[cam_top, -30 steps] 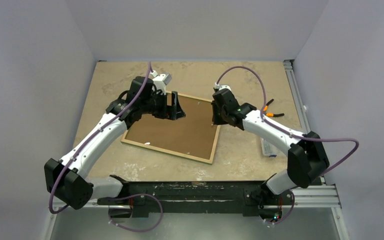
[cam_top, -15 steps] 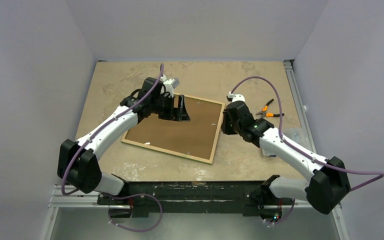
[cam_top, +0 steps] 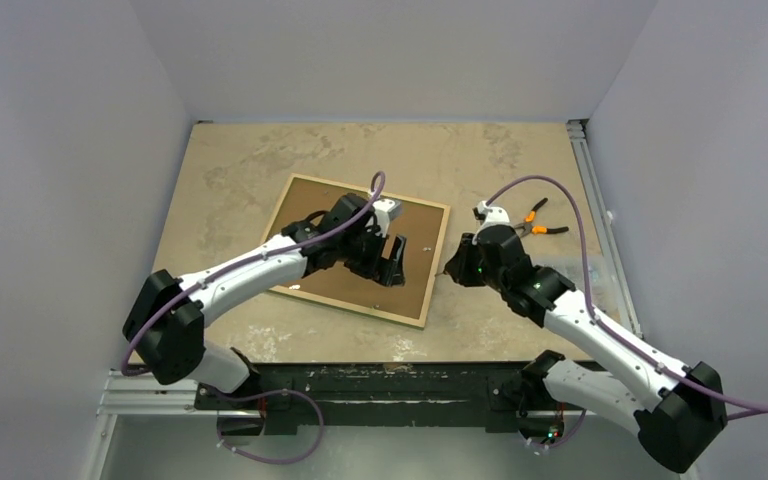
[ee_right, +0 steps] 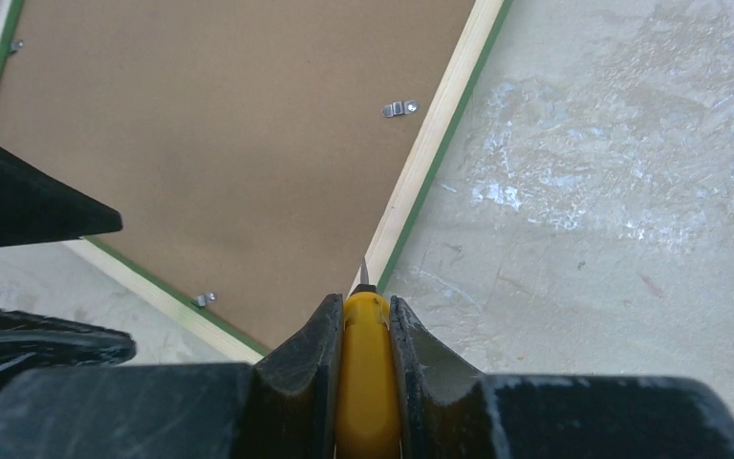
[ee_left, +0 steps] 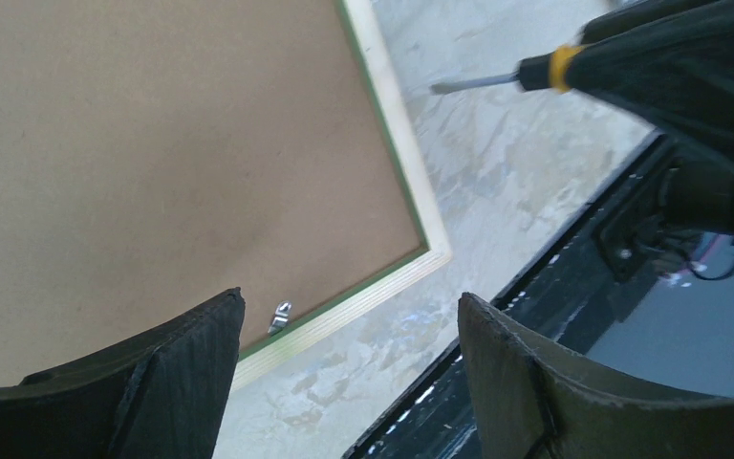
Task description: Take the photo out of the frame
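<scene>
The frame [ee_right: 434,124] lies face down on the tabletop [ee_right: 612,191], the photo [ee_right: 229,134] inside it, brown back up. The right fingers [ee_right: 311,354] clamp a screwdriver [ee_right: 365,382] at the frame's right edge; the left fingers [ee_left: 182,354] hover spread. The likely next move is levering the clips [ee_right: 399,109] aside.

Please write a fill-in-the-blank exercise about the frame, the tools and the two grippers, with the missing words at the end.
1. The frame lies flat, with the brown back of the photo facing ___.
2. The right gripper is shut on a screwdriver with a ___ handle.
3. The left gripper is ___ and holds nothing.
4. The orange-handled pliers lie nearer the ___ arm.
Missing words: up; yellow; open; right.
</scene>
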`<control>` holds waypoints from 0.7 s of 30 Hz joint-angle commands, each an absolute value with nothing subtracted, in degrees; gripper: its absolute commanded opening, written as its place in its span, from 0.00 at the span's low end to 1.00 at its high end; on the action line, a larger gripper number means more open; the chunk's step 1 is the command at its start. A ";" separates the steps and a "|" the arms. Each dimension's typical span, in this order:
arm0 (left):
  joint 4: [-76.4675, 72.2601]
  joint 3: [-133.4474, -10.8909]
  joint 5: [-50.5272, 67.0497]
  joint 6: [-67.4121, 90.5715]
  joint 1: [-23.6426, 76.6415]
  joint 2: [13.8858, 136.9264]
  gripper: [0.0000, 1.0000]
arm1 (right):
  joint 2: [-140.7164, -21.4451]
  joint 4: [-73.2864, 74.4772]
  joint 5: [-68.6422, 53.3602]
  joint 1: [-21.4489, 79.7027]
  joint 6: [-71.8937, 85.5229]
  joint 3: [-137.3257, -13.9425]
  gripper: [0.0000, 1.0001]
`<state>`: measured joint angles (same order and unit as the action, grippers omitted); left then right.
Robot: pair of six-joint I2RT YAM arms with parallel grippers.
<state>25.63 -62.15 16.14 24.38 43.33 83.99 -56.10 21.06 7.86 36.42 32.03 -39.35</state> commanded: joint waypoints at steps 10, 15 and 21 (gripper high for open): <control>14.88 -46.69 -6.84 2.48 55.08 76.49 0.79 | -46.44 19.61 7.15 36.66 32.49 -34.37 0.00; 14.44 -45.70 -9.87 1.98 56.02 78.23 0.76 | -43.30 21.60 7.96 36.61 31.83 -33.71 0.00; 15.93 -44.32 -12.34 2.75 58.26 77.84 0.63 | -41.49 22.54 9.23 36.64 31.64 -32.62 0.00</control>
